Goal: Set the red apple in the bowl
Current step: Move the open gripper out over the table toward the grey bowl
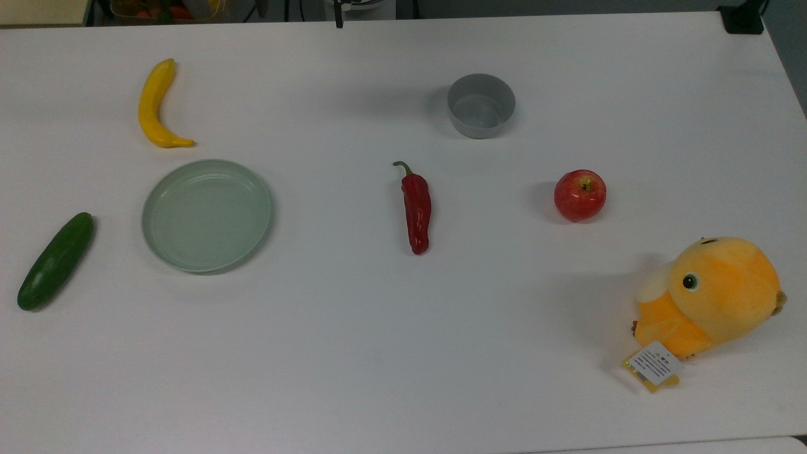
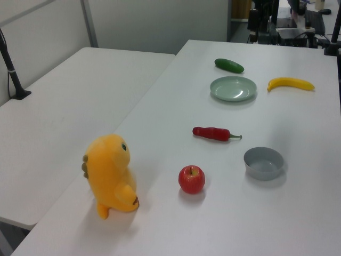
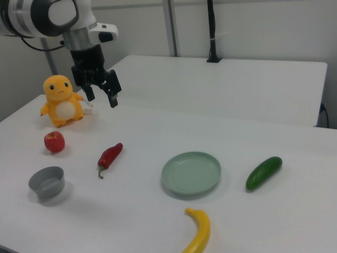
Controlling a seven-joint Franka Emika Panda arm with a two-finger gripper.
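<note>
Red apple (image 1: pixel 580 195) with yellowish speckles, grey bowl (image 1: pixel 481 105), dark-red chili (image 1: pixel 416 209), pale green plate (image 1: pixel 207 215).

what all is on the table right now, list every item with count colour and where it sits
round red apple: one, red with yellowish speckles, top view's right, loose on the table
small deep grey plastic bowl: one, grey, empty, beyond the apple in the top view
long dark-red chili pepper: one, dark red with green stem, table centre
wide shallow pale green plate: one, pale green, empty, top view's left
curved yellow banana: one, yellow, above the plate in the top view
dark green cucumber: one, green, top view's far left
orange plush toy: one, orange, tagged, top view's lower right
white table: one, white
black two-finger gripper: one, open, above the table at the far edge in the top view
</note>
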